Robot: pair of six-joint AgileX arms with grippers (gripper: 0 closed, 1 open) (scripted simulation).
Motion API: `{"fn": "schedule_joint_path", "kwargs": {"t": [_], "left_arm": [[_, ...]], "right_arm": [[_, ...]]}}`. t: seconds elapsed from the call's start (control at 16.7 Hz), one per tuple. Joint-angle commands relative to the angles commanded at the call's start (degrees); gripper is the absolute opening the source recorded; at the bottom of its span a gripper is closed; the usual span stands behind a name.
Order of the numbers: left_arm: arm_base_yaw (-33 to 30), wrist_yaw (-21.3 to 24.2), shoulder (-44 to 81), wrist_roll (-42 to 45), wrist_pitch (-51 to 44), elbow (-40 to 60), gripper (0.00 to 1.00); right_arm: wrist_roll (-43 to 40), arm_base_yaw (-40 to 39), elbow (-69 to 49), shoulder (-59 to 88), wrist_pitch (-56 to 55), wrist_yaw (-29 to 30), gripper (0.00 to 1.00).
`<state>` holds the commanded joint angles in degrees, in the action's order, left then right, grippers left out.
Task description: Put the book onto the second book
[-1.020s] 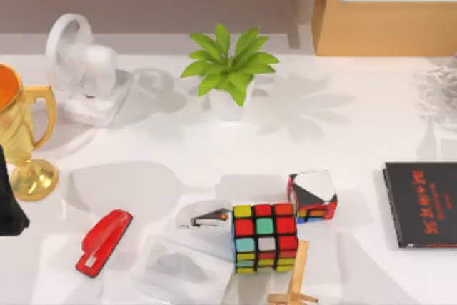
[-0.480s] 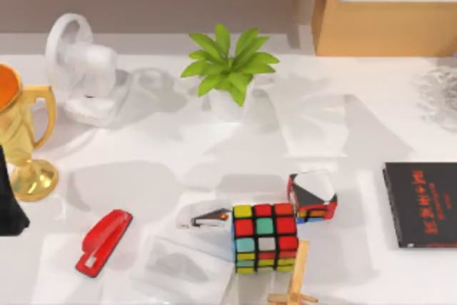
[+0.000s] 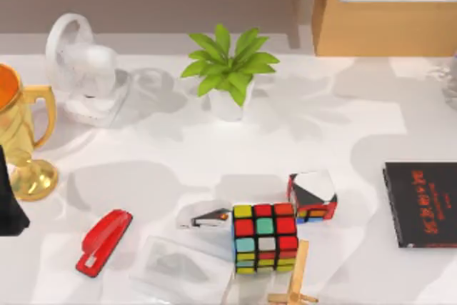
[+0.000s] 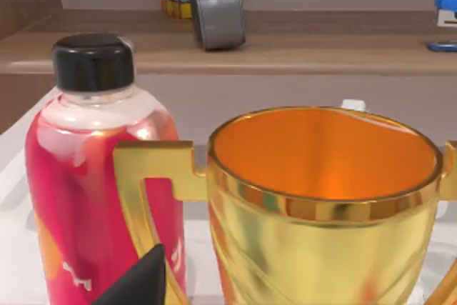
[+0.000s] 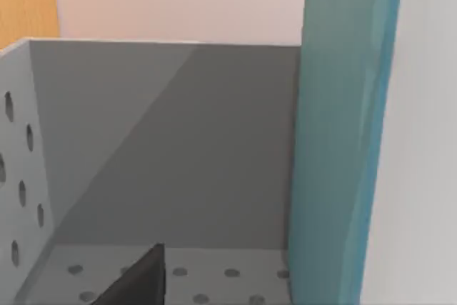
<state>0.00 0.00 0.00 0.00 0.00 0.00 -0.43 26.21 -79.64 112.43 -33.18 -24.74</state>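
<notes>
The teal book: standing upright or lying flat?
Upright: the teal book stands on edge inside a grey perforated holder, seen from the right wrist view.

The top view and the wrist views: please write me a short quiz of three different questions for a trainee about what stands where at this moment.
1. True or false: the black book lies flat at the table's right edge in the top view.
2. Multiple choice: in the right wrist view, the teal book stands upright beside A) a gold cup, B) a grey perforated holder, C) a red stapler.
3. Fill in: in the top view, the red stapler lies to the ____ of the Rubik's cube.

Key: 1 true; 2 B; 3 left.
</notes>
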Motion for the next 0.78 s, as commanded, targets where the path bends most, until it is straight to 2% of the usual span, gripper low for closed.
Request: {"fn": "schedule_joint_path", "kwargs": {"t": [0.78], "left_arm": [[0.00, 0.00, 0.00, 0.00, 0.00, 0.00, 1.00]], "right_arm": [[-0.03, 0.09, -7.32, 6.92, 0.68, 0.23, 1.00]]}}
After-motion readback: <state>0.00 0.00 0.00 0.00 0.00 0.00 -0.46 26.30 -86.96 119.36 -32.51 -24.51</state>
